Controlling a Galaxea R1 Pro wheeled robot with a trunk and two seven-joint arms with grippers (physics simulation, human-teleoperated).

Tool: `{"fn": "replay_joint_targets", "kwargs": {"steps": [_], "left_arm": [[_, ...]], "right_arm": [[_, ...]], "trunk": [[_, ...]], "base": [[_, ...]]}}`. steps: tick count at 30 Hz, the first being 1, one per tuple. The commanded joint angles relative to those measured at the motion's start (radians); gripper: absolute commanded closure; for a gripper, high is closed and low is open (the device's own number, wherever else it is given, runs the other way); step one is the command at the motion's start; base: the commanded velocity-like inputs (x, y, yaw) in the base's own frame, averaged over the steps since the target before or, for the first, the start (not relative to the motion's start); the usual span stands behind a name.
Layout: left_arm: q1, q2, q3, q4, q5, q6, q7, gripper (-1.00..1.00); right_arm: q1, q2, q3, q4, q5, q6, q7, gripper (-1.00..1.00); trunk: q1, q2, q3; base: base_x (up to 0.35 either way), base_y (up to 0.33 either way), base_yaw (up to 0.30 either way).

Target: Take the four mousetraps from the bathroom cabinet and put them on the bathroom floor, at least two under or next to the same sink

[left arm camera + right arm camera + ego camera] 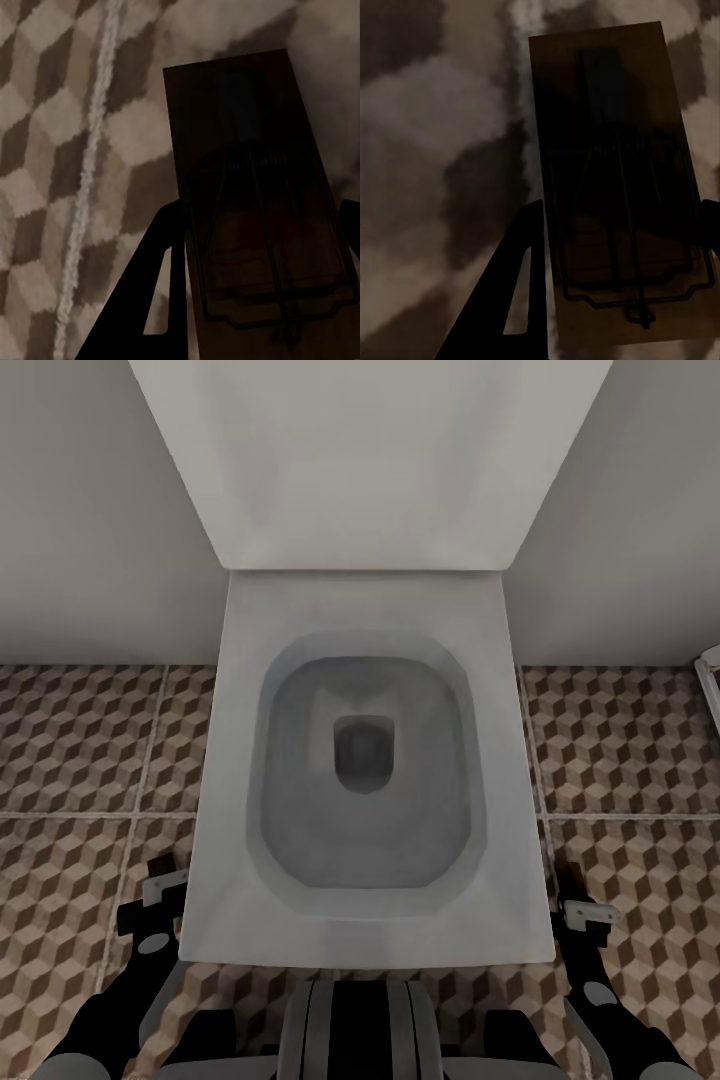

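In the left wrist view a dark-brown mousetrap [244,150] with a wire spring bar sits between the two black fingers of my left gripper [262,214], which is shut on it just above the cube-patterned bathroom floor [52,135]. The right wrist view shows the same hold: my right gripper [619,210] is shut on a second mousetrap [607,120], close over the floor [450,112]. Seen from the head, the left gripper [160,900] hangs low beside the toilet's left front corner. The right gripper [588,916] hangs by its right front corner. The cabinet and the sink are out of view.
A white square toilet [365,620] with its lid raised stands straight ahead against a pale wall, between my two arms. Patterned floor tiles [80,740] run along both of its sides. A white edge of some fixture [711,670] shows at the far right.
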Motion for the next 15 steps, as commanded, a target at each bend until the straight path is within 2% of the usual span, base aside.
{"fn": "replay_joint_targets", "kwargs": {"steps": [1, 15], "left_arm": [[0.0, 0.002, -0.008, 0.001, 0.025, 0.003, 0.009, 1.0], [0.0, 0.0, -0.008, 0.001, 0.025, 0.003, 0.009, 1.0]], "right_arm": [[0.0, -0.001, 0.008, 0.001, -0.01, -0.004, -0.003, 1.0], [0.0, -0.001, 0.007, 0.001, -0.01, -0.004, -0.003, 1.0]], "trunk": [[0.0, 0.0, -0.001], [0.0, 0.0, -0.001]], "base": [[0.0, 0.0, 0.0], [0.0, 0.0, 0.0]]}}
